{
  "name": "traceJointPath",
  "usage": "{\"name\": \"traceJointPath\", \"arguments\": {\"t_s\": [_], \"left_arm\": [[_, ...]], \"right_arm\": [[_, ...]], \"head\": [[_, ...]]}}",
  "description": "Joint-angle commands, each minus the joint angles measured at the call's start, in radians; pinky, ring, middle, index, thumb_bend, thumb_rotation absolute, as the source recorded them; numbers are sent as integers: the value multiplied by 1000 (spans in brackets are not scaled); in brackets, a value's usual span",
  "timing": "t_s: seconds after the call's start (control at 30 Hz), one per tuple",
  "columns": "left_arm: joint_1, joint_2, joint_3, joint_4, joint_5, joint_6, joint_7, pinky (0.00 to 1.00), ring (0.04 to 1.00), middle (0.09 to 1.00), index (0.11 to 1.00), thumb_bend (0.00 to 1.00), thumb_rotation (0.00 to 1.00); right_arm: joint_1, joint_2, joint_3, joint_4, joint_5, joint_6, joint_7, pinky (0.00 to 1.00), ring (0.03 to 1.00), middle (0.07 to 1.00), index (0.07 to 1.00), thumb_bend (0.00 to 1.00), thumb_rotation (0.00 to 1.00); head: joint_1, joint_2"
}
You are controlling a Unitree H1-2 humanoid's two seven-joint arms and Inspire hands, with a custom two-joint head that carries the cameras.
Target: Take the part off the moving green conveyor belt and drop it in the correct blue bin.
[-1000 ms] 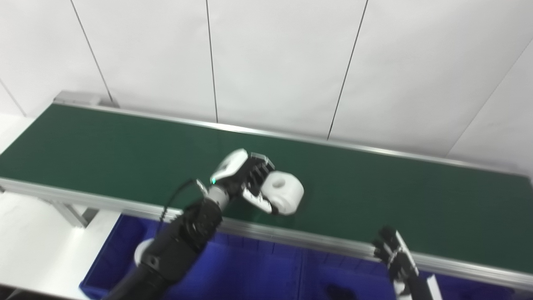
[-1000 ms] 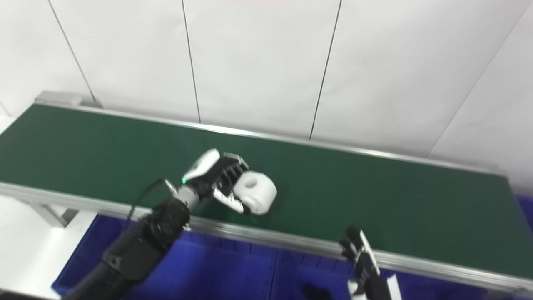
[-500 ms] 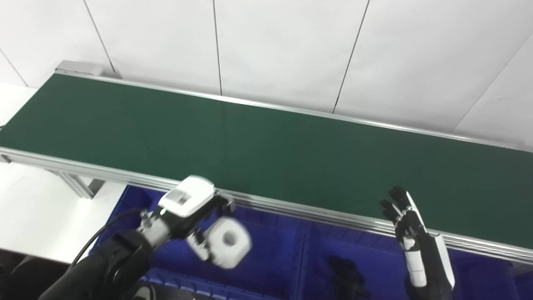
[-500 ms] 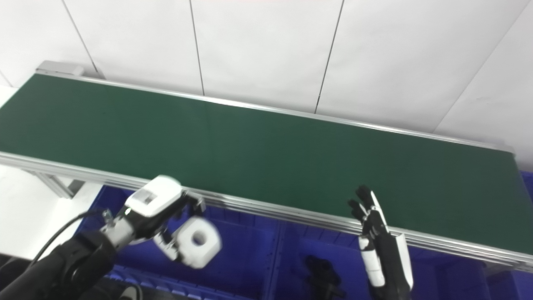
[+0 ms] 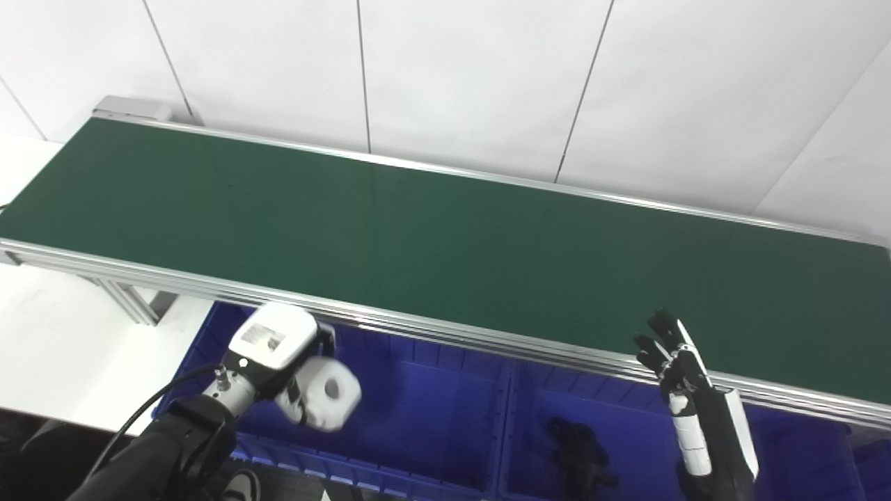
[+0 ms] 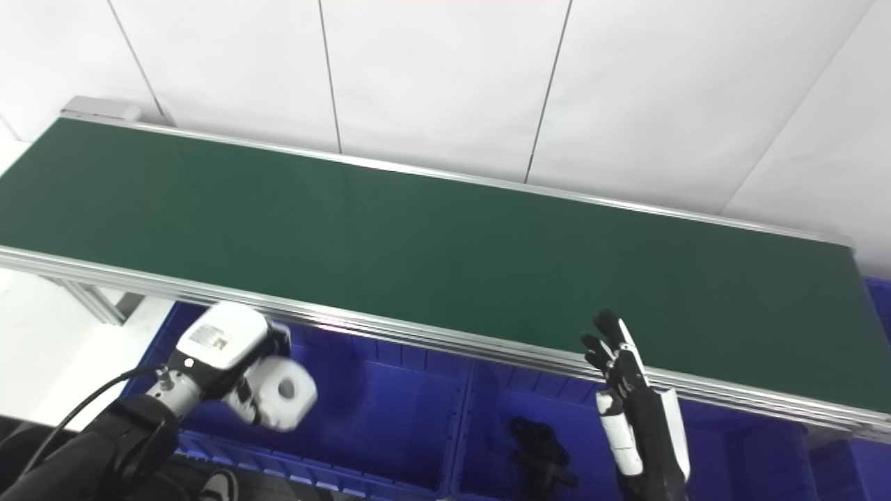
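Observation:
A white blocky part (image 5: 325, 401) with a round hole is held by my left hand (image 5: 278, 362), which is shut on it, above the left blue bin (image 5: 431, 410), in front of the conveyor's near rail. The green conveyor belt (image 5: 418, 236) carries nothing in view. My right hand (image 5: 672, 355) stands upright at the near rail on the right, fingers straight and apart, holding nothing. It hovers over the middle blue bin (image 5: 626, 431).
A black part (image 5: 578, 456) lies in the middle bin. The belt has aluminium rails (image 5: 487, 341) along both long sides, and a white panelled wall (image 5: 487, 83) rises behind it. A white floor patch (image 5: 62, 341) shows at the left. Another bin edge (image 6: 878, 299) appears at far right.
My left hand carried the white part off the belt, over the near rail, then down and left over the left bin. The view also shifted. The right hand stayed nearly still.

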Motion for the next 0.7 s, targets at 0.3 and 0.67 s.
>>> {"name": "traceJointPath", "arguments": {"t_s": [0.3, 0.67], "left_arm": [[-18, 38, -4, -117, 2, 42, -195, 760, 745, 752, 738, 967, 516], [-57, 118, -1, -367, -280, 162, -793, 1000, 1000, 1000, 1000, 1000, 549]], "right_arm": [[-5, 0, -3, -47, 4, -11, 2, 897, 898, 947, 958, 801, 943], [-9, -3, 0, -39, 5, -15, 6, 893, 896, 945, 960, 800, 943]], "head": [[-4, 7], [-2, 6]]}}
